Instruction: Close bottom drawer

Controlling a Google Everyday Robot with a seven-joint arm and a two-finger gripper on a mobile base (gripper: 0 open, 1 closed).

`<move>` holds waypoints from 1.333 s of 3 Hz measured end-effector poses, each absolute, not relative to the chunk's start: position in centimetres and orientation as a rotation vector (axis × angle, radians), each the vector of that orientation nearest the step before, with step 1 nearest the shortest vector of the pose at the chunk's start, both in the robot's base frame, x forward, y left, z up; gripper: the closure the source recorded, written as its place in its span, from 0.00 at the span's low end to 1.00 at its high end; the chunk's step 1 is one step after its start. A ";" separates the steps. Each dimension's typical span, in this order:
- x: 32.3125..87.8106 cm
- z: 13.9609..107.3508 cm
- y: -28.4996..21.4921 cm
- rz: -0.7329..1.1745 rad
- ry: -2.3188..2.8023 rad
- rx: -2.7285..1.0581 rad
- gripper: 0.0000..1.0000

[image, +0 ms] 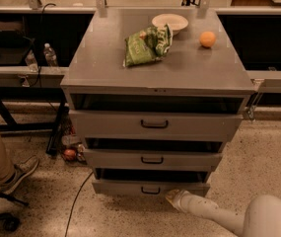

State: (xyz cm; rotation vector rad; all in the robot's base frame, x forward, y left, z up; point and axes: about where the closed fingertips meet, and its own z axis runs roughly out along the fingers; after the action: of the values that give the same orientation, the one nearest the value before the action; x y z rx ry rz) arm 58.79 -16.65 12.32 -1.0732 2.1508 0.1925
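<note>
The grey metal cabinet [155, 68] has three drawers, all pulled a little open. The bottom drawer [150, 187] is the lowest, with a flat grey front and a small black loop handle [150, 190]; a dark gap shows above its front. My gripper [174, 197] is at the end of the white arm [214, 215] that comes in from the lower right. It sits low, against the right part of the bottom drawer's front, just right of the handle.
On the cabinet top lie a green chip bag [146, 44], a white bowl [169, 22] and an orange [207, 39]. A person's leg and shoe [12, 174] are at the left. A cable [78, 201], a red ball [69, 154] and water bottles [50, 55] are left of the cabinet.
</note>
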 end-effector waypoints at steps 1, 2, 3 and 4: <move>60.6 12.6 -17.2 0.177 2.130 -1.072 1.00; 61.5 12.6 -17.4 0.172 2.120 -1.075 1.00; 60.4 11.8 -17.9 0.213 2.168 -1.080 1.00; 58.3 12.0 -19.9 0.238 2.238 -1.064 1.00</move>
State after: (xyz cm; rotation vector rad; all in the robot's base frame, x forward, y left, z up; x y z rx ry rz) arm 58.27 -19.88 11.99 -1.0640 2.2377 0.2383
